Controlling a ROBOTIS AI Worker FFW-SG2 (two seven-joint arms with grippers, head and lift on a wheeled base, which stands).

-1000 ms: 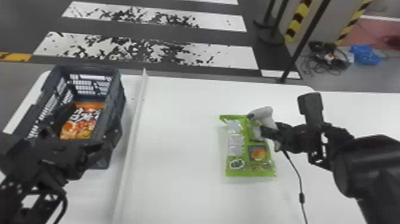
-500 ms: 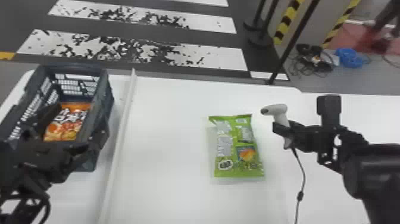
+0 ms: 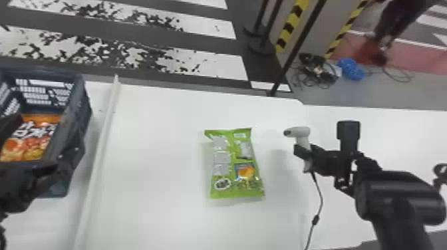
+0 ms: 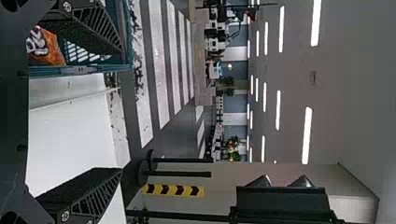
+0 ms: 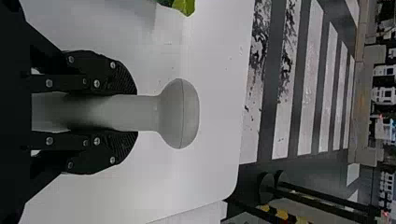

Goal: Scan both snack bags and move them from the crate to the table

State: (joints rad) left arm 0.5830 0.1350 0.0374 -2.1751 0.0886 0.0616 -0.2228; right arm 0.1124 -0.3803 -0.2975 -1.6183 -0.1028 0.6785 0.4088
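Head view: your green plastic bag (image 3: 232, 166) lies on the white table (image 3: 159, 149), probably scanned; the orange plastic bag (image 3: 33, 141) awaits you in the dark plastic crate (image 3: 85, 103). Left wrist view: left gripper (image 4: 122, 111) wide. Right wrist view: right gripper (image 5: 137, 113) holds the white plastic scanner (image 5: 180, 113).

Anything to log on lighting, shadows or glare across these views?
Head view: a soft shadow on the white table between the green snack bag and the scanner; left wrist view: ceiling lights show as bright white strips; right wrist view: the scanner's handle darkens between the fingers of the right gripper.
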